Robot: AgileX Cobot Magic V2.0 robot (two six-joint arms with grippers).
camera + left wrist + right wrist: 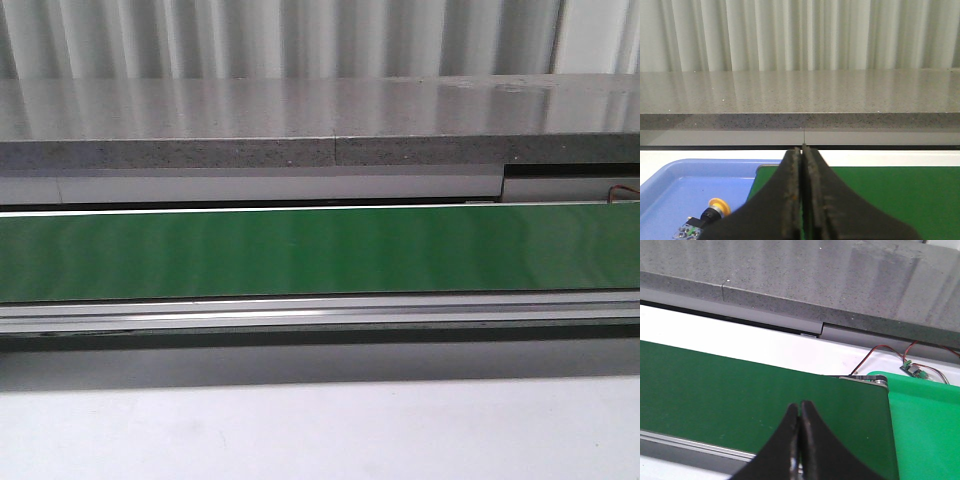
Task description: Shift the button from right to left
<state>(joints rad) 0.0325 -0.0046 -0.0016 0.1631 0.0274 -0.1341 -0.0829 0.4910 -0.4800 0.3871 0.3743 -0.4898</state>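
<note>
Scene: a long green conveyor belt (320, 250) is running across the front view, with a grey speckled counter (300, 120) behind it and a pale tabletop (300, 430) in front; neither arm is showing in that view.
Button: the button (710, 214) is lying on its side in a blue tray (670, 190), its yellow-orange cap pointing away from the contact block; it is showing only in the left wrist view, partly hidden by the fingers.
Left gripper: the left gripper (802, 200) is hovering above the tray's edge and the belt, its fingers pressed together and holding nothing.
Right gripper: the right gripper (799, 440) is hanging over the belt near a bright green bin (925, 430), its fingers also together and empty.
Progress: the button is resting on the left side, so the move is looking finished, or nearly so; nothing is sitting on the belt.
Writing: no brands, labels or readable text are showing anywhere.
</note>
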